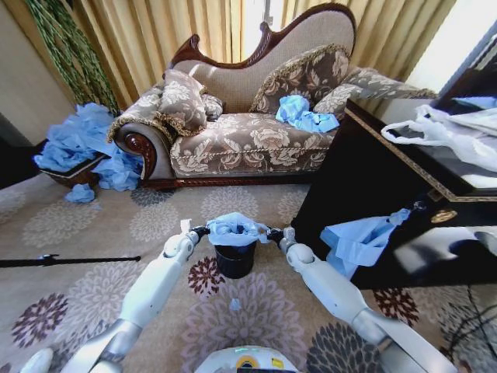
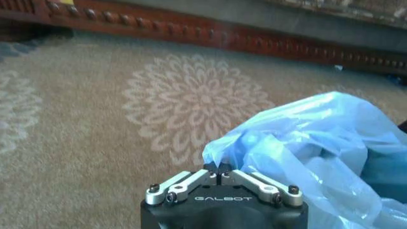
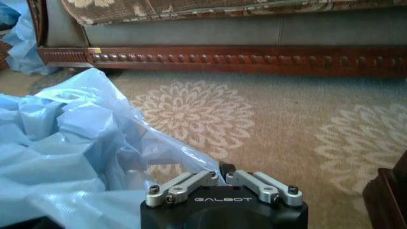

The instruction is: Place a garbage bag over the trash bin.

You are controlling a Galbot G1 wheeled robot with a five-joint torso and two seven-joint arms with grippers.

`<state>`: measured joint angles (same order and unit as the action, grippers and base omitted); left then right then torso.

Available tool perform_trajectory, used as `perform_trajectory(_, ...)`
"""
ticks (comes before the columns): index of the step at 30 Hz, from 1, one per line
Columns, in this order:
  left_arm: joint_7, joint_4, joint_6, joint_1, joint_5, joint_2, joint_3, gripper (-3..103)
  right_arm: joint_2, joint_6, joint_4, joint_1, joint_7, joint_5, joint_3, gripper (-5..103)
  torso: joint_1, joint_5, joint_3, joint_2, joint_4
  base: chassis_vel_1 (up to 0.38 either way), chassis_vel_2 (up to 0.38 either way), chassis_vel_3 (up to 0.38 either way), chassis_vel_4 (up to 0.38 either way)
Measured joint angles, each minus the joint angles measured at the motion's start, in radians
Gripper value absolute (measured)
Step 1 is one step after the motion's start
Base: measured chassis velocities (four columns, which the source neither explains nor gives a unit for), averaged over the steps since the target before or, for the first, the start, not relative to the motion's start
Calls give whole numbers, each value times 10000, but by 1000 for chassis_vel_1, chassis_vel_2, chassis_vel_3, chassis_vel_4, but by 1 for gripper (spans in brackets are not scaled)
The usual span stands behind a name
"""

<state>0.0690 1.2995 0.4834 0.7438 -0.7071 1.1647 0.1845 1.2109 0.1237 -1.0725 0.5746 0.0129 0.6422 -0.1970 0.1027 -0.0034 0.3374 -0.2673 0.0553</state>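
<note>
A small black trash bin stands on the carpet in front of me. A light-blue garbage bag is draped over its top and hides the rim. My left gripper is shut on the bag's left edge, and my right gripper is shut on its right edge, with the bag held between them. In the left wrist view the crinkled garbage bag bunches up from the closed left gripper. In the right wrist view the garbage bag spreads away from the closed right gripper.
A patterned sofa with a blue bag on its seat stands behind the bin. A dark cabinet rises at the right, with white bags on top and a blue bag at its side. Blue bags pile at the left.
</note>
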Motion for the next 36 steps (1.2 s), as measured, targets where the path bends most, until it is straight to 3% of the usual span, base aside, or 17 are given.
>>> perform_trajectory(21, -284, -484, 78, 221, 11, -12, 257, 0, 804, -470, 2036, -519, 1015, -1034, 102, 0, 0, 0, -1, 0, -2, 0, 0, 0, 0)
perform_trajectory(36, -356, 307, 423, 1138, 15, -193, 406, 0, -125, -475, 1105, 112, 1546, -1285, -200, 0, 0, 0, -1, 0, -3, 0, 0, 0, 0)
